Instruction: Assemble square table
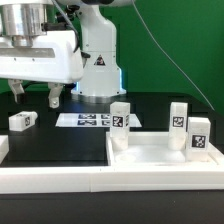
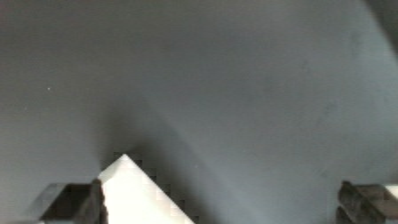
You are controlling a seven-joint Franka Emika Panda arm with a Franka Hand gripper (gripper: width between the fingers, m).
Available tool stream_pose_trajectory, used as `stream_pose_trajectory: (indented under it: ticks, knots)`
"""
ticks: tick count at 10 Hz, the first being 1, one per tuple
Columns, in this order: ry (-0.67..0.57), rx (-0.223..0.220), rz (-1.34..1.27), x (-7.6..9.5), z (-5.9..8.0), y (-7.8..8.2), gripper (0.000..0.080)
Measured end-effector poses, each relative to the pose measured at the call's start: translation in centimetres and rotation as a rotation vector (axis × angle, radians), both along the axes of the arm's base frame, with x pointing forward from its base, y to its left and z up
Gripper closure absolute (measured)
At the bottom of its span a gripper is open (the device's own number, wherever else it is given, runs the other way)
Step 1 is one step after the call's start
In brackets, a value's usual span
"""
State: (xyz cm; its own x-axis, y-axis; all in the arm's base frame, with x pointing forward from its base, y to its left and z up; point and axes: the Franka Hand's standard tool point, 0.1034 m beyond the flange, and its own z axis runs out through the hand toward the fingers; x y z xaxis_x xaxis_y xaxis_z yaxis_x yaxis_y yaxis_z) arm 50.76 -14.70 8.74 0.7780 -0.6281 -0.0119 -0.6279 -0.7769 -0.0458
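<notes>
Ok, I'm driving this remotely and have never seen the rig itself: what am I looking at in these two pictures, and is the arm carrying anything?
The exterior view comes from a camera off the arm. The white machine at the back is the robot arm; its gripper hangs over the black table, jaws apart, with nothing between them.

On the table lie the parts. The white square tabletop sits in front, with three small tagged legs standing at it. A fourth leg lies apart at the exterior view's left. The flat strip of tags behind is the marker board, fixed rig equipment.

The wrist view looks down past the dark fingertips: it shows bare table and one white corner that I cannot identify.
</notes>
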Motion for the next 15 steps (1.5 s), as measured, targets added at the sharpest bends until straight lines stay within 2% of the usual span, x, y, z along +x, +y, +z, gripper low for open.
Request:
stream_pose_trajectory:
  ticks: [2, 3, 5, 7, 10, 11, 12, 13, 14, 15]
  knots:
    - [-0.004, -0.003, 0.019, -0.2, -0.1, -0.3, 0.0151]
    - [-0.042, -0.012, 0.119, -1.2, -0.5, -1.6, 0.0151]
    - [-0.045, -0.004, 0.282, -4.5, -1.0, -4.3, 0.0151]
    - [-0.037, -0.016, 0.249, -7.2, -1.6, -6.6, 0.0151]
    - [-0.036, -0.014, 0.252, -6.8, -1.6, -6.2, 0.0151]
    - [-0.019, 0.011, 0.248, -7.1, -1.8, -5.9, 0.0151]
    - [-0.011, -0.01, 0.231, -8.3, -2.4, -6.8, 0.0151]
    - [0.002, 0.001, 0.236, -9.4, -2.8, -7.4, 0.0151]
    - [0.092, 0.092, 0.223, -9.8, -2.9, -6.4, 0.0151]
    - [0.168, 0.152, 0.241, -9.5, -2.8, -6.3, 0.0151]
